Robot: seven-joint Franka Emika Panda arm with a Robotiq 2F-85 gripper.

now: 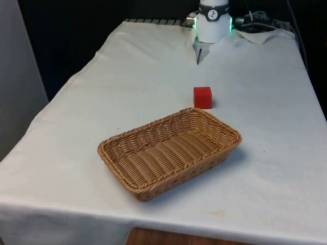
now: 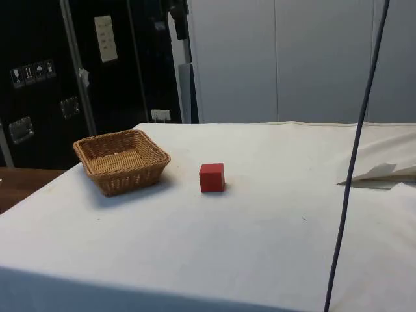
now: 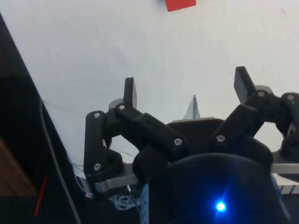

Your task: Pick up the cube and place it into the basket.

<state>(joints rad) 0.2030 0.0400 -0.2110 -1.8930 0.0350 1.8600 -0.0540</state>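
Jaws (image 3: 187, 88) spread wide apart, nothing between them, hanging above bare white cloth (image 1: 153, 87) on the counter. In the wrist view the cube (image 3: 181, 4) sits at the frame edge, well apart from both fingers (image 3: 130, 92).

Cube (image 1: 202, 97): red, resting flat on the cloth, just beside the basket (image 1: 168, 150) on its robot-facing side, close to one corner but not touching it. Side view confirms a gap between cube (image 2: 212, 177) and basket (image 2: 121, 160).

Basket: rectangular woven wicker, tan, upright, set at an angle to the counter edge, nothing inside it.

Arm base (image 1: 213, 20) at the counter's far end.
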